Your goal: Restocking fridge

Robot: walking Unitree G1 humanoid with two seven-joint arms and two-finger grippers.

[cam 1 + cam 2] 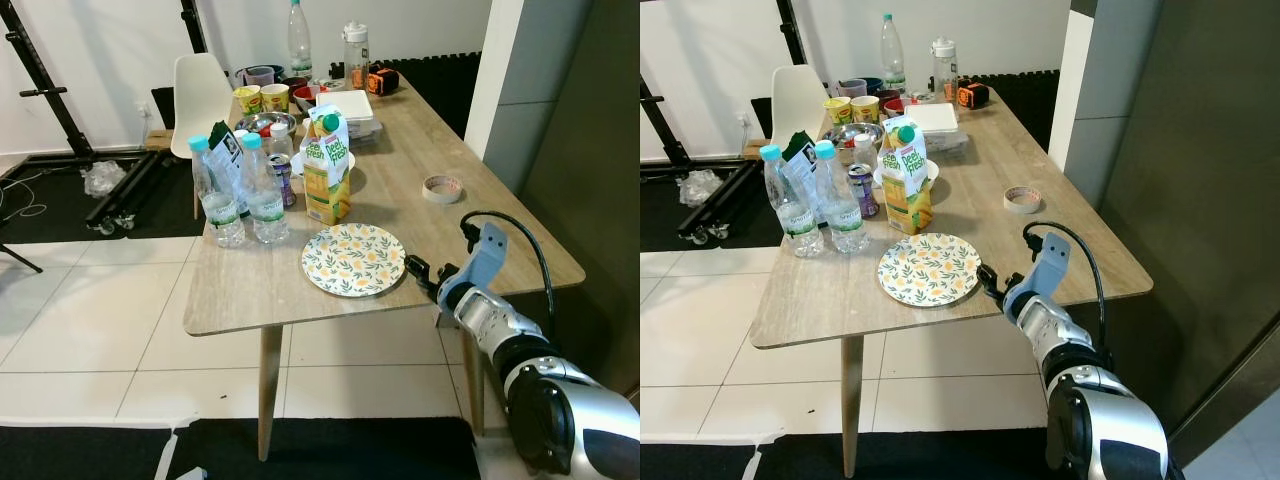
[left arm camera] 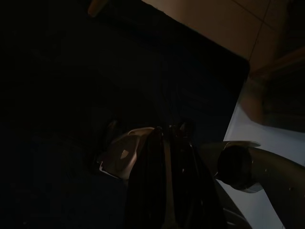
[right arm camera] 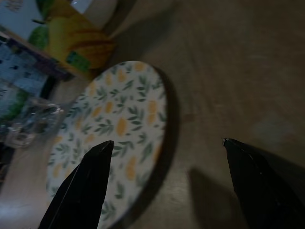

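Yellow-and-green juice carton [image 1: 326,168], "Peel Fresh" readable on the front, green cap, upright at centre frame on the wooden table [image 1: 480,230]. Fruit print on its lower half. Just left of it, a small purple can [image 1: 283,180], writing too small to read, then two clear water bottles [image 1: 246,192] with light-blue caps and pale labels, brand not legible. A dark snack packet [image 1: 226,148] stands behind the bottles. Below the carton, lower centre, a round plate [image 1: 354,259] with a yellow-lemon and green-leaf pattern, lying flat near the table's front edge.

Right gripper [image 1: 422,274] at lower right, just beside the plate's right rim; in the right wrist view its fingers [image 3: 83,188] are spread wide, one over the plate edge, the other over bare wood, pinching nothing.

Upper frame: yellow printed cups [image 1: 261,98], a metal bowl [image 1: 262,124], a white stack of containers [image 1: 347,106], a tall clear bottle [image 1: 299,40]. Tape roll [image 1: 441,188] at centre right. White chair [image 1: 199,92] upper left.

Left gripper [image 2: 167,181]: wrist view very dark, cannot tell its finger state.
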